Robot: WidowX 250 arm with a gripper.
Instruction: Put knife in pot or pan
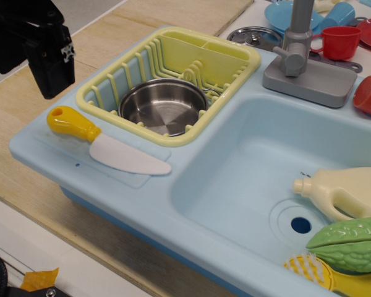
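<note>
The knife (105,141) lies flat on the light blue ledge at the front left of the toy sink, yellow handle to the left, white blade pointing right. The shiny steel pot (162,106) sits upright inside the yellow dish rack (216,62), just behind the knife. My black gripper (49,71) hangs in the upper left, above and to the left of the knife's handle, clear of it. Its fingertips are not distinct, so I cannot tell if it is open or shut. It holds nothing I can see.
The sink basin (247,167) at right holds a cream bottle (346,193), a green vegetable (349,244) and a yellow-bristled brush (321,273). A grey faucet (300,55) stands behind it. A silver lid (255,37), red cups (340,42) and blue dishes (284,15) sit at the back.
</note>
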